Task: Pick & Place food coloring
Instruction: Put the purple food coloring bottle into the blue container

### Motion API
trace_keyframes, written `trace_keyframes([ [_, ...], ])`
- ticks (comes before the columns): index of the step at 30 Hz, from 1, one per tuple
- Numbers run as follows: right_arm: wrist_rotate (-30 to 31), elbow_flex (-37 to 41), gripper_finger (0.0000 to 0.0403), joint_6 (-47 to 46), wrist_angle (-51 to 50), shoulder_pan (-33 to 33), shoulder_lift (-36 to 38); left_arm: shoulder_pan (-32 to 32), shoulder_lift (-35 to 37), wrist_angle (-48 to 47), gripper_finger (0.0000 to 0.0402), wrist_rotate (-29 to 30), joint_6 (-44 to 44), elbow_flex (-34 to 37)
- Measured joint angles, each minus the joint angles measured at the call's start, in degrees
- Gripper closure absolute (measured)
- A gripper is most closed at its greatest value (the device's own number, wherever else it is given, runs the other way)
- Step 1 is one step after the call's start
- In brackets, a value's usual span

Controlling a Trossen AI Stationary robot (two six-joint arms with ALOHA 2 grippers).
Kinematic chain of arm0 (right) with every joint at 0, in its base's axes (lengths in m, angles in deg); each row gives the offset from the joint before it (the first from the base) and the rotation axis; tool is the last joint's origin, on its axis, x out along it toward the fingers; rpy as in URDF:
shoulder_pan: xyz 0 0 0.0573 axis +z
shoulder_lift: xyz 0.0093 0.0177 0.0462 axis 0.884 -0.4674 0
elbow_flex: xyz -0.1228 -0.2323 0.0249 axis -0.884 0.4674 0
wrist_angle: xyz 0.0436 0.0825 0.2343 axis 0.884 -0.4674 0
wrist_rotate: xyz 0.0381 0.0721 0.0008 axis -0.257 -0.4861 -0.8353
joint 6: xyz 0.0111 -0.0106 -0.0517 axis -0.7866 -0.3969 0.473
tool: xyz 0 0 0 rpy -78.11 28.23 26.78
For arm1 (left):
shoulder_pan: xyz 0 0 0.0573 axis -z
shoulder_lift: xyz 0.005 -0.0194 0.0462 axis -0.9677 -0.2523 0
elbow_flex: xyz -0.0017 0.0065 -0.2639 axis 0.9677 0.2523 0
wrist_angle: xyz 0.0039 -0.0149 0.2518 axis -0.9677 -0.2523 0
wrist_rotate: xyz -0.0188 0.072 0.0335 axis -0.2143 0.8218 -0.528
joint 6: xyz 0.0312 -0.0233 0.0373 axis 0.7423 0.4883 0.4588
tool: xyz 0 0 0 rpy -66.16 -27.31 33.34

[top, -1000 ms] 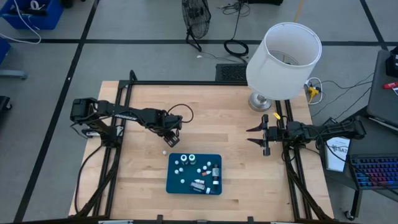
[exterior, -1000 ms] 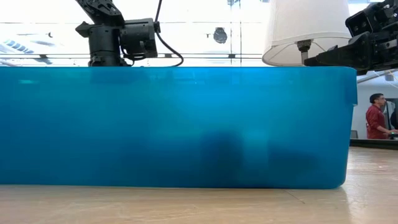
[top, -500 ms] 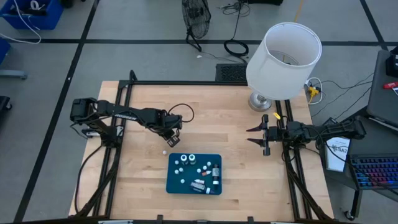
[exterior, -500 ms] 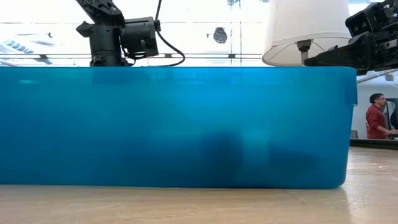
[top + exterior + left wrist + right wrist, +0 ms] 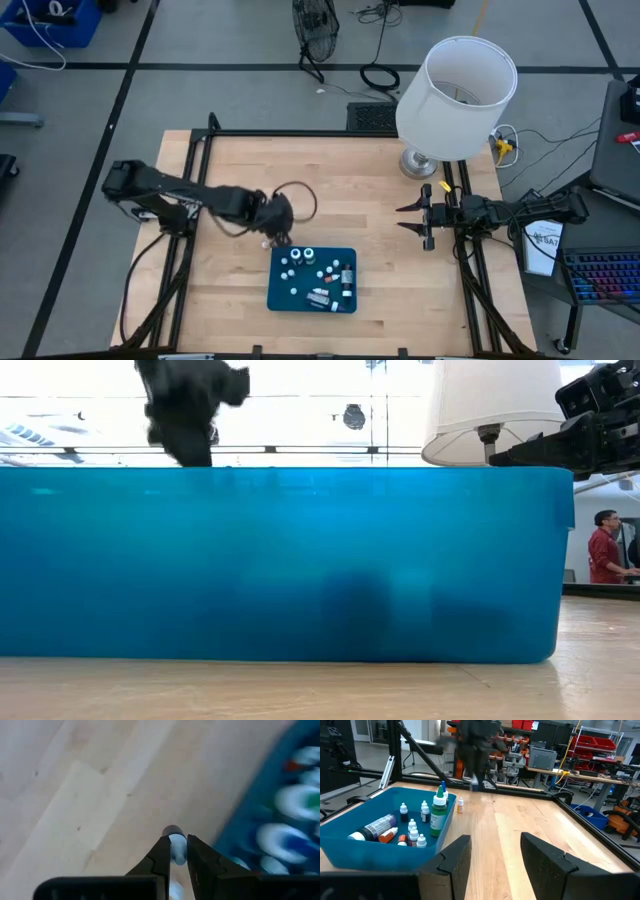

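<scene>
Left tool (image 5: pixel 174 854) sat closed on small pale-capped bottle (image 5: pixel 174 845), well above counter (image 5: pixel 230 160), touching-close to tray's (image 5: pixel 345 301) far-left corner. Tray lay right of tool, other bottles (image 5: pixel 439 813) inside. Right tool (image 5: pixel 495 852) hung open, empty, at counter's right edge.

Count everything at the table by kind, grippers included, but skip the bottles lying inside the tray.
Lamp: 1
Tray: 1
Bottles outside the tray: 2, one in the left gripper, one standing on the table by the tray
Grippers: 2, the left gripper by the tray's corner, the right gripper waiting near the lamp
Total: 6
</scene>
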Motion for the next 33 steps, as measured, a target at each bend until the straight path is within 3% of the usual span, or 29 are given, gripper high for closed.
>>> trace_keyframes([
  [6,0.0,0.0,0.0241,-0.01,0.02,0.0,0.0,11.96,-1.0,-4.9,0.0356,6.79,-5.71,-9.13],
  [14,0.01,0.0,0.0241,-0.02,0.02,0.0,0.0,21.15,-2.74,3.16,0.0356,10.68,-6.27,-10.63],
  [17,0.01,0.0,0.0242,-0.02,0.02,-0.01,0.0,21.1,-6.07,5.62,0.0356,9.83,-4.4,-10.58],
  [22,0.01,0.0,0.0242,-0.01,-0.28,0.0,-0.04,18.71,-14.09,13.48,0.0356,1.34,2.94,-11.74],
  [33,0.0,0.0,0.0241,-0.02,-0.01,0.0,-0.02,14.01,-27.35,9.01,0.0357,-5.53,4.33,-18.72],
])
